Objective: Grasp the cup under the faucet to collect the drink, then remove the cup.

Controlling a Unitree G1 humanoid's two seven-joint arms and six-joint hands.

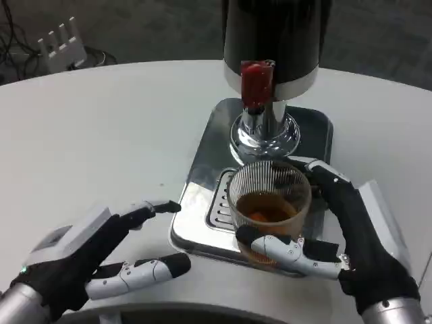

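A clear ribbed cup (270, 206) with brown drink in it is held above the silver drip tray (202, 182), just in front of the faucet. The black dispenser (277, 34) has a red tap handle (257, 82) and a chrome spout (260, 131) behind and above the cup. My right hand (337, 229) wraps around the cup from the right, with fingers in front of it and behind it. My left hand (101, 253) hovers over the table at the lower left, fingers apart and holding nothing, a short way left of the tray.
The white round table (101, 128) spreads wide on the left. A white router lies on the dark floor beyond the far left edge. The tray's grille (219, 202) sits beside the cup.
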